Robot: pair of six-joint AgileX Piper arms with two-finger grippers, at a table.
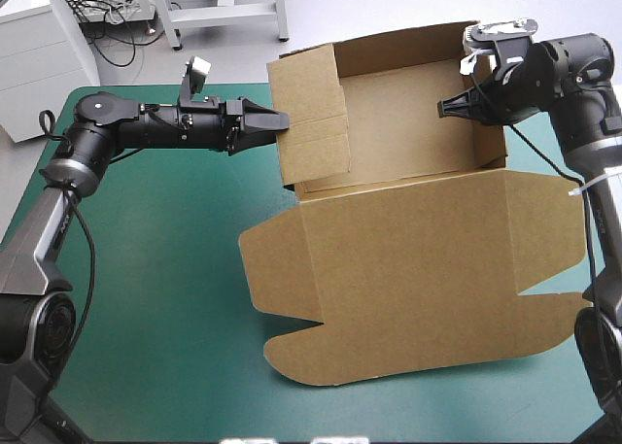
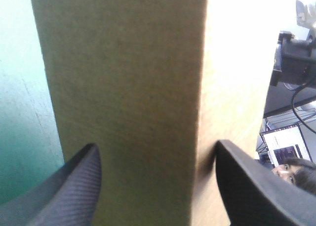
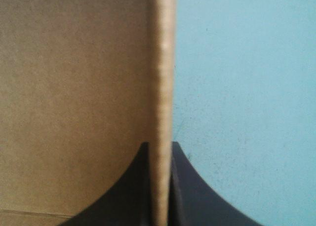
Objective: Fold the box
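The brown box (image 1: 408,259) stands as an open tray at the far middle of the table, its lid flat toward the near edge. My left gripper (image 1: 282,120) is at the tray's left wall. In the left wrist view its black fingers (image 2: 74,186) stand apart, open, either side of a broad upright board panel (image 2: 123,87) of the box. My right gripper (image 1: 445,106) reaches over the tray's right wall. In the right wrist view that gripper (image 3: 160,146) is shut on the wall's thin edge (image 3: 163,63).
The flat lid with its side flaps (image 1: 282,352) covers the table's middle and right, reaching near the front edge. Bare teal-green cover (image 1: 155,269) lies to the left of the box, under my left arm, and along the near edge.
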